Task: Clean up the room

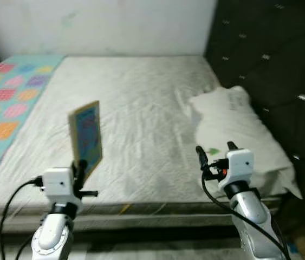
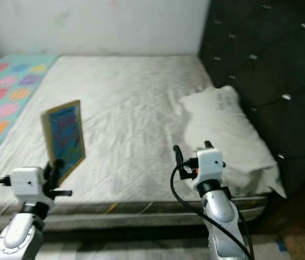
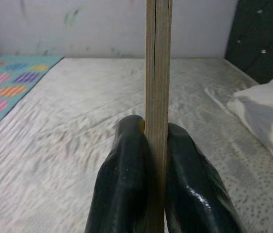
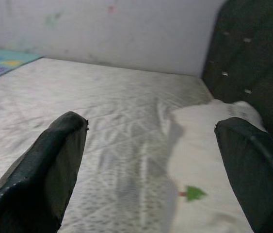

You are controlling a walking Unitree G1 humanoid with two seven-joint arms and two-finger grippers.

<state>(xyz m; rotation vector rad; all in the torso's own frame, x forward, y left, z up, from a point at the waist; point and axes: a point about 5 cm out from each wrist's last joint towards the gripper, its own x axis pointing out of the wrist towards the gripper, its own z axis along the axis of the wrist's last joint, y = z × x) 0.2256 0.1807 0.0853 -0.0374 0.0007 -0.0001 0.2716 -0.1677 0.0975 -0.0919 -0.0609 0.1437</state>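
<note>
My left gripper (image 1: pixel 80 170) is shut on a thin wooden board with a blue picture and tan border, held upright above the near edge of the bed. In the left wrist view the board's edge (image 3: pixel 157 73) stands clamped between the two black fingers (image 3: pixel 126 179). My right gripper (image 1: pixel 216 153) is open, hovering over the near edge of the mattress just in front of a white pillow (image 1: pixel 233 127). The right wrist view shows its fingers (image 4: pixel 44 170) spread wide with nothing between them.
A bare white mattress (image 1: pixel 136 103) spans the view. A colourful patchwork blanket (image 1: pixel 6 103) lies along its left side. A dark tufted headboard (image 1: pixel 271 59) rises on the right, a pale wall (image 1: pixel 98 24) behind. Floor shows below the bed's front edge.
</note>
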